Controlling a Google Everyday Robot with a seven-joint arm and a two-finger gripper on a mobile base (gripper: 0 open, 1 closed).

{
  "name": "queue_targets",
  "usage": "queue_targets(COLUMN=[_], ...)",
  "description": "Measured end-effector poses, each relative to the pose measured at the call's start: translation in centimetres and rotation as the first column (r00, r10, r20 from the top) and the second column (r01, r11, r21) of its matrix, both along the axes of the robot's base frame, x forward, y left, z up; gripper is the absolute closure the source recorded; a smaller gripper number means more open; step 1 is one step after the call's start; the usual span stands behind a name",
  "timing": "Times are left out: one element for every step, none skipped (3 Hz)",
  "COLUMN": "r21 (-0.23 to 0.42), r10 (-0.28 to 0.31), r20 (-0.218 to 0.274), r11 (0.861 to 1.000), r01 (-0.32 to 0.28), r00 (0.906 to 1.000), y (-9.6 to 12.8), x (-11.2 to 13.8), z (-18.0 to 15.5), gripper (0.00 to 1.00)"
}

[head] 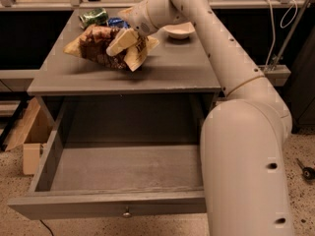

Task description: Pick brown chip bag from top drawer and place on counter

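Observation:
The brown chip bag [98, 47] is just above or touching the counter [167, 68], near its middle left. My gripper [127, 47] is open at the bag's right part, its cream fingers [120, 41] spread over the foil. The arm reaches in from the right across the counter. The top drawer [118, 173] stands pulled fully open below, with nothing in it. Its small round knob [127, 213] shows on the front panel.
A crushed green can [93, 16] and a blue can [116, 21] lie at the counter's back left. A white bowl [178, 30] sits at the back right. A cardboard box [30, 141] stands on the floor to the left of the cabinet.

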State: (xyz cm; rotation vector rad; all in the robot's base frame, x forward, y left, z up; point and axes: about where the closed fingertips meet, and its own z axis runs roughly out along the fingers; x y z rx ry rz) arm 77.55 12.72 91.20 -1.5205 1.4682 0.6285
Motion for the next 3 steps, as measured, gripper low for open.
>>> queue_targets(r21=[0.115, 0.195, 0.228], r10=[0.002, -0.025, -0.071], r20=[-0.001, 0.035, 0.071], r11=[0.993, 0.981, 0.972], r01=[-0.002, 0.018, 0.053], r00=[1.0000, 0.9991, 0.9950], y=[-1.7, -5.3, -9.1], x=[0.3, 0.1, -0.6], z=[2.5, 7.2, 11.0], gripper=[0.00, 0.00, 0.00])
